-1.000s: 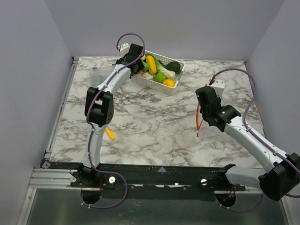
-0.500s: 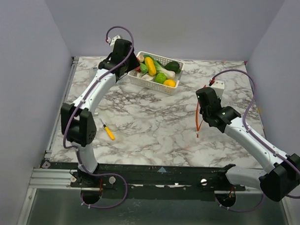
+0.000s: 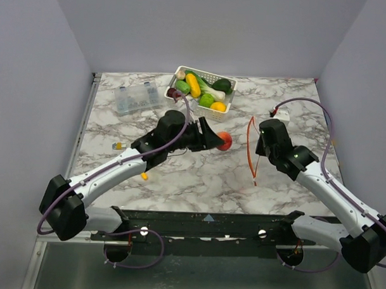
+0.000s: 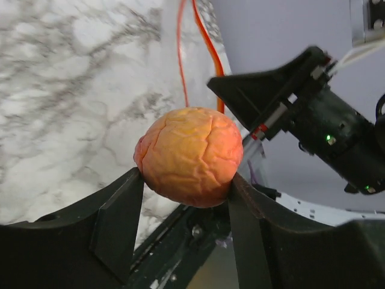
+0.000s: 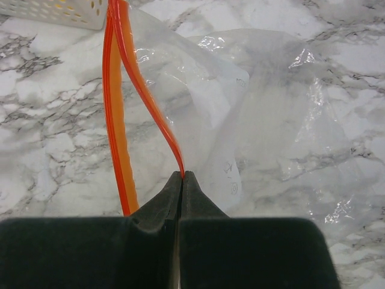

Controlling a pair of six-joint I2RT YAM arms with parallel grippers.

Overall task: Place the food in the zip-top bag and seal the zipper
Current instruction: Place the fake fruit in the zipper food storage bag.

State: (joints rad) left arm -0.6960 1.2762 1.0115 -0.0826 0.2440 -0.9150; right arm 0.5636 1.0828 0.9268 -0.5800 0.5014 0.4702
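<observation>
A: Start closest to us. What is the left tool (image 3: 220, 140) doing?

B: It's clamped on a round orange toy fruit (image 4: 189, 153), one finger on each side. The fruit is carried above the surface (image 3: 198, 173), near the bag's mouth. It's wrinkled but round, so I'd judge the hold as thin, and a bump could squeeze it out sideways.

A: And the right tool (image 5: 182, 176)?

B: Pinched tight on one run of the zipper (image 5: 114, 120), holding the bag (image 5: 271, 114) up by that edge. The clear body hangs loose toward the surface beyond it.

A: So where's the trouble?

B: The mouth. The two orange runs part only a little, leaving a narrow slit. If the fruit comes in off-line, it likely hits the zipper and shoves the floppy bag away. Or it drops outside and rolls across the surface.

A: Could the bag get pulled loose?

B: Probably, yes. It hangs from a single pinch, so a push from the left arm may tug it free or fold the mouth shut.

A: Farther back?

B: The remaining food (image 3: 206, 99) sits in the white basket (image 3: 232, 98), well apart from the bag. Every piece means another pass through that slit.
</observation>
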